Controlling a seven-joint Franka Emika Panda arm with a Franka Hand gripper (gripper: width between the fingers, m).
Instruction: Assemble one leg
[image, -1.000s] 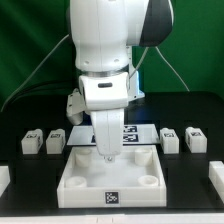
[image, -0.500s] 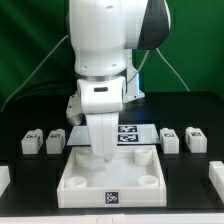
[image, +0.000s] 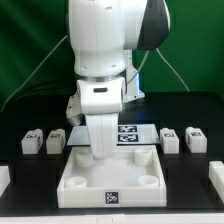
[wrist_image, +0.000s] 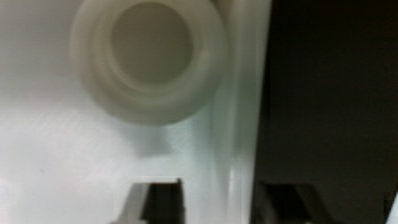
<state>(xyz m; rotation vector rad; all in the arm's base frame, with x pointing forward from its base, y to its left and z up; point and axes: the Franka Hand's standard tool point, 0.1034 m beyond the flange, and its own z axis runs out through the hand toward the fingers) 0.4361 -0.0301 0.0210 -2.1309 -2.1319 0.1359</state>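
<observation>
Four small white legs with marker tags stand in a row, two on the exterior view's left (image: 31, 140) (image: 55, 142) and two on its right (image: 170, 140) (image: 194, 141). The large white square tray-like piece (image: 110, 195) lies in front. My gripper (image: 99, 152) is low over the tray's back wall, near its middle, far from any leg. In the wrist view my gripper (wrist_image: 226, 195) is closing on the tray's back wall. Its dark fingertips (wrist_image: 164, 200) stand on either side of the tray's back wall (wrist_image: 231, 120), beside a round corner socket (wrist_image: 151, 60).
The marker board (image: 128, 134) lies behind the tray, partly hidden by my arm. White parts show at the table's front left (image: 4, 178) and front right (image: 216, 176) edges. Cables hang behind the arm.
My gripper has moved a little toward the exterior view's left along the tray's back edge. The tray and the legs have not moved.
</observation>
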